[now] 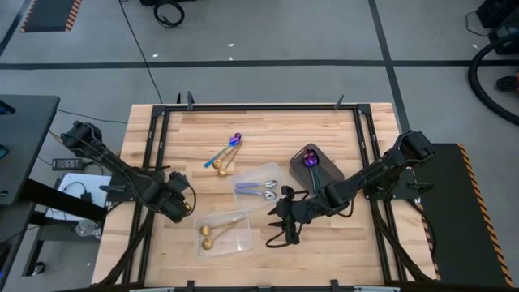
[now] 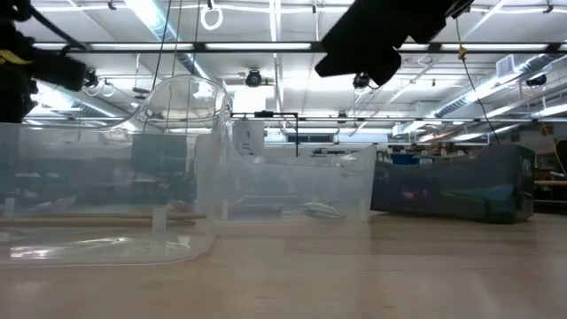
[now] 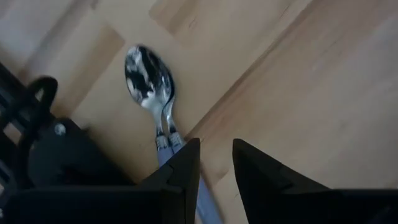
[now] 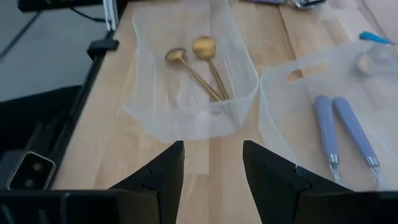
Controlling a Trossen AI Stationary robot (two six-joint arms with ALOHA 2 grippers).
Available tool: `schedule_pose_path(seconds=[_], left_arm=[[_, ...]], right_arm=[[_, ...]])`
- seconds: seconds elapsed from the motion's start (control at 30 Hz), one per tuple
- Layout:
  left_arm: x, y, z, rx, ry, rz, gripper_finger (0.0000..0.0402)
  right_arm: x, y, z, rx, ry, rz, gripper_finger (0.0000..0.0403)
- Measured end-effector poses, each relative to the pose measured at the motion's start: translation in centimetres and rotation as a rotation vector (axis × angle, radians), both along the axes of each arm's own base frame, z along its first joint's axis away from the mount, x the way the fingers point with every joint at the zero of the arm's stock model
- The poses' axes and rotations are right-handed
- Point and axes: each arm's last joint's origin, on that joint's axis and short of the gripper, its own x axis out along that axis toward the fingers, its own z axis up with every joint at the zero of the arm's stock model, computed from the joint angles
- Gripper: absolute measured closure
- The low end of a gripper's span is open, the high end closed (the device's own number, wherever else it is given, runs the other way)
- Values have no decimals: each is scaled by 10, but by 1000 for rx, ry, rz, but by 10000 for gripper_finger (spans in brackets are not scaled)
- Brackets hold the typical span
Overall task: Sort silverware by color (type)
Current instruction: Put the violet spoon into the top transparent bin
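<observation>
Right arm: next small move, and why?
Probably swing the right gripper toward the loose spoons: it's open and empty by the gold-spoon tray, while those lie unsorted on bare wood. The left gripper is over two silver spoons.

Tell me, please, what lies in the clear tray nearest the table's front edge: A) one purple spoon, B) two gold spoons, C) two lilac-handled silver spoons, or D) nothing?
B: the high view shows two gold spoons lying in the front clear tray, and the right wrist view shows the same pair, while the lilac-handled silver spoons sit in the other clear tray.
</observation>
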Motion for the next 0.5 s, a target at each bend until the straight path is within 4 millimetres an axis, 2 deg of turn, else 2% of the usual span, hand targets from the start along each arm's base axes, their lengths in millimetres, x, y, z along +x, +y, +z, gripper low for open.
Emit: schedule_pose_path(seconds=[0.17,0.5], left_arm=[[-1,8,-9,-27,28,28,299],[11,23,-20,-97,59,110,304]], right_arm=[[2,2,-5,-22,-1,18,229],[6,4,-14,-26,6,20,229]])
